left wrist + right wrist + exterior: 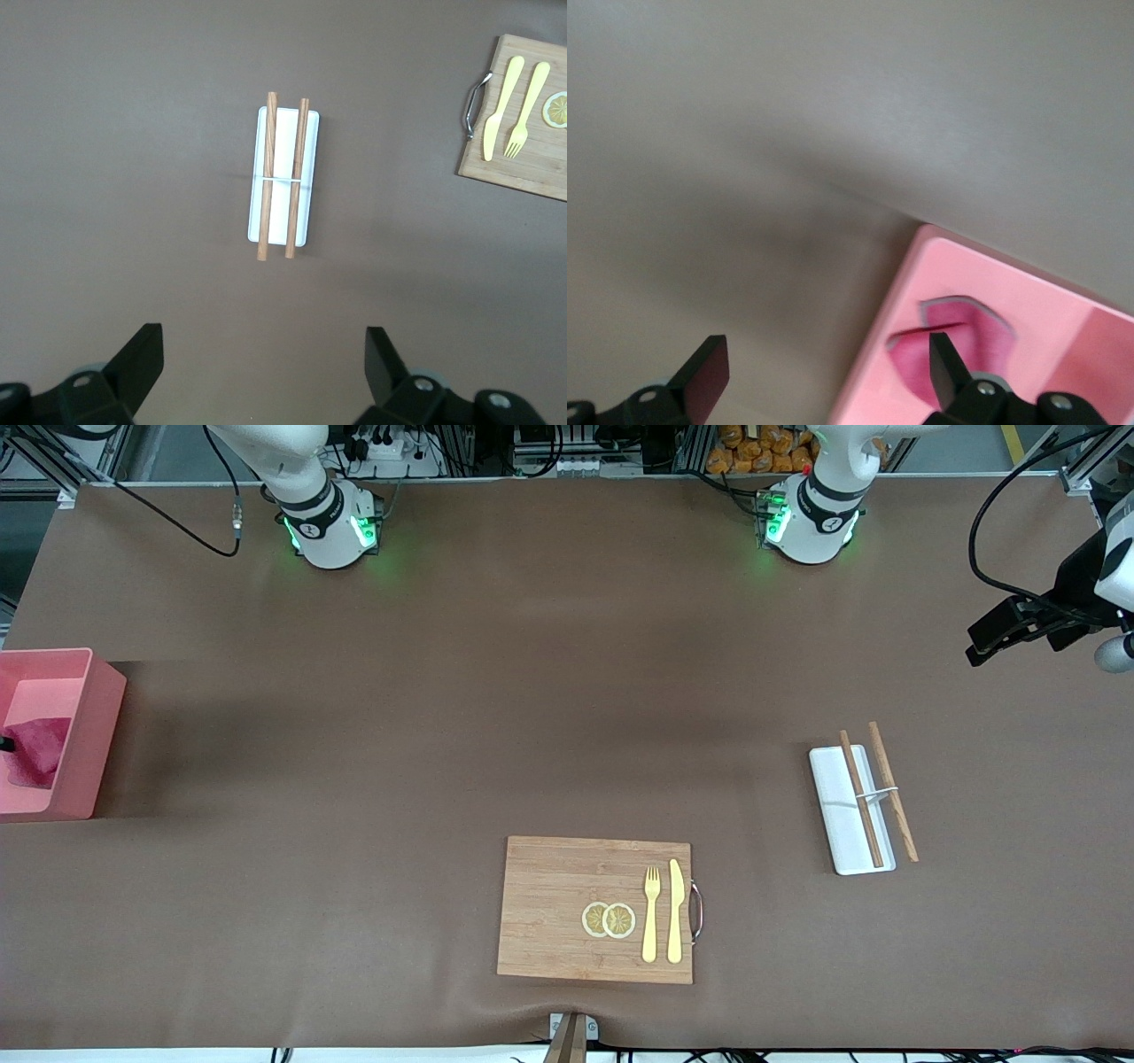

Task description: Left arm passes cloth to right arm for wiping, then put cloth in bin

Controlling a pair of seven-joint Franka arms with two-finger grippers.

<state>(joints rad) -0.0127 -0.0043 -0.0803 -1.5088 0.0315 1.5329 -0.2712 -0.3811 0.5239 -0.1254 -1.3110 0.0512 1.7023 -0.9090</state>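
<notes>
- Nearest the front camera we saw a wooden cutting board (594, 908) carrying lemon slices (609, 919), a yellow fork (651, 914) and a yellow knife (675, 911); none of it seemed part of the job.
- Farther from that camera, toward the left arm's end of the desk (443, 691), lay a narrow white tray (846, 810) with two wooden sticks (877, 793) along it; the left wrist view looked straight down on it.
- At the right arm's end, the cloth (37, 748) lay inside the bin (97, 726), bunched against one wall; we judged the task all but done.
- The right gripper (819, 372) hung over the bin's edge, its fingers (709, 367) spread and holding nothing; the risk we judged was a fingertip snagging the fuzzy pile on withdrawal and dragging the cloth out, or knocking the bin's wall.
- The left gripper (264, 363) waited high over the desk's end, fingers spread and empty.
</notes>
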